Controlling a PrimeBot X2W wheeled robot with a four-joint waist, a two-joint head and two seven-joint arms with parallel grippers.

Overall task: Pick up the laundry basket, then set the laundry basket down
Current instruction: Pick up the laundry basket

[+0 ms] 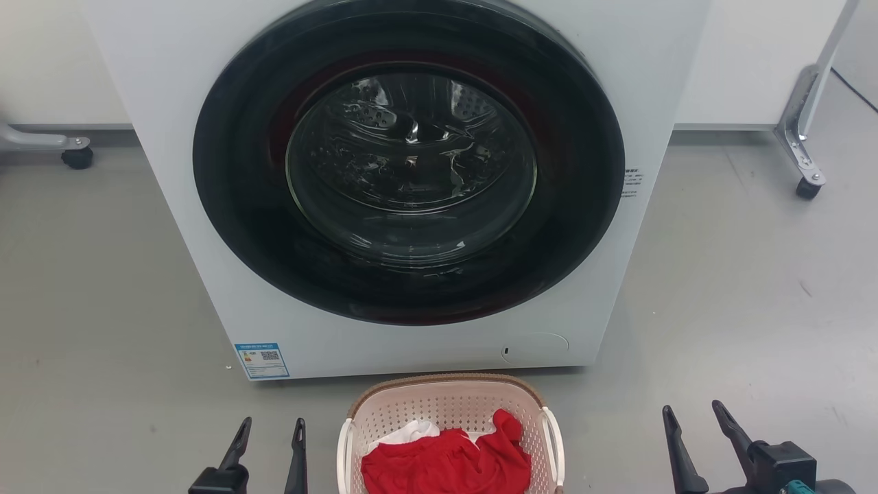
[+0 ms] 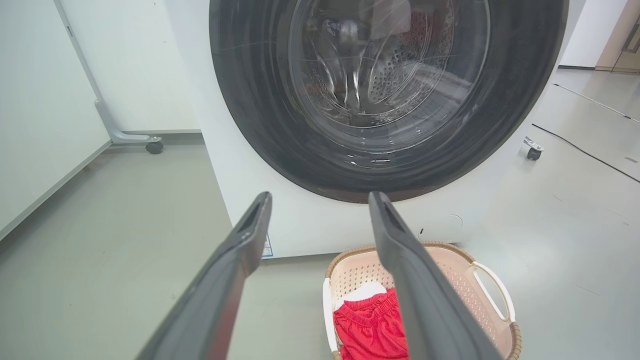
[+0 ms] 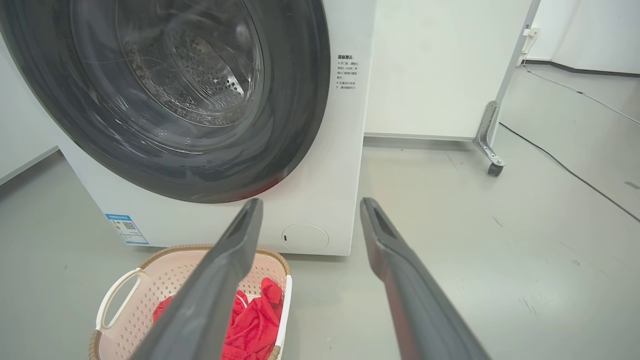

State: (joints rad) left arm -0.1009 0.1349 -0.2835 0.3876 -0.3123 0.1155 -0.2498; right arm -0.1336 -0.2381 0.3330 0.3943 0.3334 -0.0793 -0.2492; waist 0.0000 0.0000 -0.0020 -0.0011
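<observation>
Head camera high, looking forward-down, square on washing machine, close. Wrist cameras low, either side of laundry basket, angled inward. All three share machine front, basket.

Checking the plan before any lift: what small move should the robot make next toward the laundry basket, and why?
Probably move both open grippers inward and down toward the white side handles. The laundry basket sits on the floor before the washing machine, between the left gripper and the right gripper, and neither touches it yet.
</observation>
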